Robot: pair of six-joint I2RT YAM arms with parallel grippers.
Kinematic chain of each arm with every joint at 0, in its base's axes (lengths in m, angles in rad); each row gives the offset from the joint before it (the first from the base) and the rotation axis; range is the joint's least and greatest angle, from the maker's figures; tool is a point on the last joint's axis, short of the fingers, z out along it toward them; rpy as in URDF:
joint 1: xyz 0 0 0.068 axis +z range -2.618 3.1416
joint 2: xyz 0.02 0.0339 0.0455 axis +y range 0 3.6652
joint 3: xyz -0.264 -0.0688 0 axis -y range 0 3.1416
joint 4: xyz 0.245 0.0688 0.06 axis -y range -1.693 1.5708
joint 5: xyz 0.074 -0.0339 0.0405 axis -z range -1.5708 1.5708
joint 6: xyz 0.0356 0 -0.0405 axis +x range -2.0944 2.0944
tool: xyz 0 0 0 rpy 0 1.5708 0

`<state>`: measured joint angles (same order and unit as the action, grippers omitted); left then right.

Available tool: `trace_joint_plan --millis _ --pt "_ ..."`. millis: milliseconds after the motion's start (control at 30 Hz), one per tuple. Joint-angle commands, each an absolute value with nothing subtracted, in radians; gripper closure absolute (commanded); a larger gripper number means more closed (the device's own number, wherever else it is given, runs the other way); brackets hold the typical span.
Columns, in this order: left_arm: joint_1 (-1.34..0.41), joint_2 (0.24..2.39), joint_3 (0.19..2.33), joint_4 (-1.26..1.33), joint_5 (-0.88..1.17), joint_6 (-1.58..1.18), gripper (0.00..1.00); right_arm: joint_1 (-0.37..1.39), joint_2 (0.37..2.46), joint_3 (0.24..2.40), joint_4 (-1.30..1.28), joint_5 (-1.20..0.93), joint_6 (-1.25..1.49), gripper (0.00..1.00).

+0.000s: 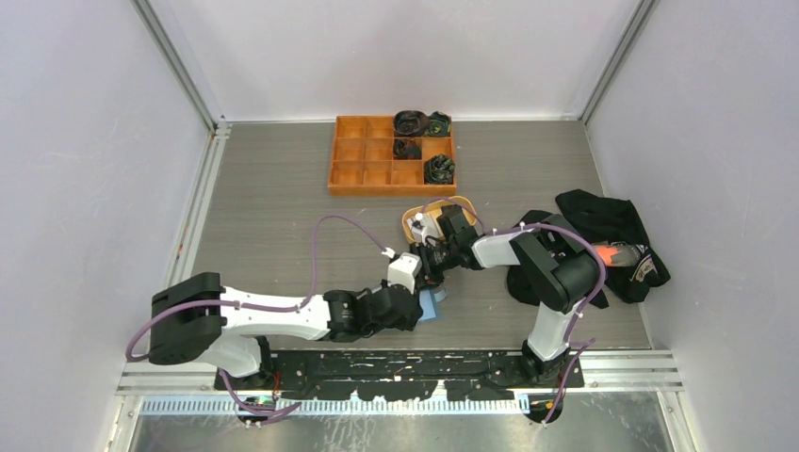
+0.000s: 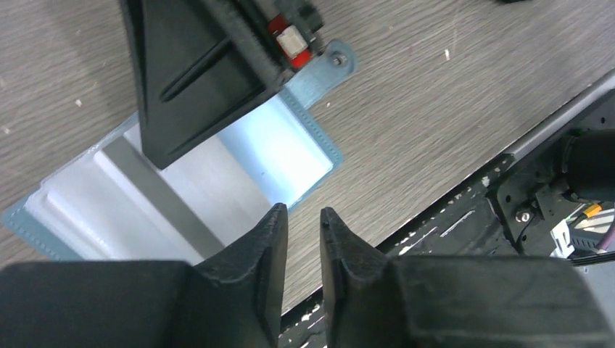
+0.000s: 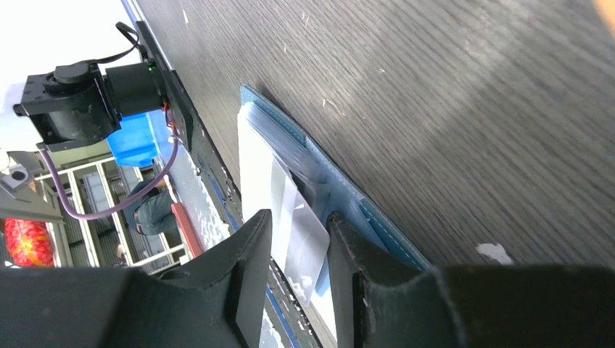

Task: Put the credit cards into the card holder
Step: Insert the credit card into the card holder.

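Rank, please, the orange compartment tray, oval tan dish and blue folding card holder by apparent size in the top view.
Orange compartment tray
Oval tan dish, partly covered
Blue folding card holder, mostly hidden: unsure against dish

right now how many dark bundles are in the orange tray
4 dark bundles, all in the orange tray's right half: two in the far row, one middle row, one nearest.

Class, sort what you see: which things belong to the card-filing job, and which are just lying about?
Job: card holder; white card; left claw; right claw.
Lying about: orange tray; tan dish; black cloth.
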<state>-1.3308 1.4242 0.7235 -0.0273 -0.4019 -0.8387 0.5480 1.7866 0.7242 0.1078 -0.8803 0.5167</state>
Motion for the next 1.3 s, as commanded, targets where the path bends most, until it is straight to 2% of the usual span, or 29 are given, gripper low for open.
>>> trace_joint_plan --millis 0,133,433,733,933,1267 --pt "-1.319 1.463 0.784 0.085 -0.390 -0.803 0.80 0.554 1.754 0.750 0.084 -0.857 0.483 0.60" --pt "-1.307 1.543 0.853 0.039 -0.388 -0.798 0.88 0.554 1.750 0.754 0.076 -0.856 0.482 0.60" --pt "-1.299 1.647 0.941 -0.101 -0.445 -0.809 0.95 0.554 1.760 0.774 0.029 -0.839 0.456 0.60" --pt "-1.291 1.640 0.917 -0.133 -0.474 -0.835 0.91 0.554 1.777 0.798 -0.034 -0.825 0.426 0.60" --pt "-1.285 1.612 0.888 -0.178 -0.497 -0.874 0.81 0.554 1.774 0.802 -0.038 -0.844 0.420 0.56" --pt "-1.285 1.524 0.855 -0.211 -0.527 -0.887 0.79 0.554 1.758 0.812 -0.059 -0.841 0.401 0.54"
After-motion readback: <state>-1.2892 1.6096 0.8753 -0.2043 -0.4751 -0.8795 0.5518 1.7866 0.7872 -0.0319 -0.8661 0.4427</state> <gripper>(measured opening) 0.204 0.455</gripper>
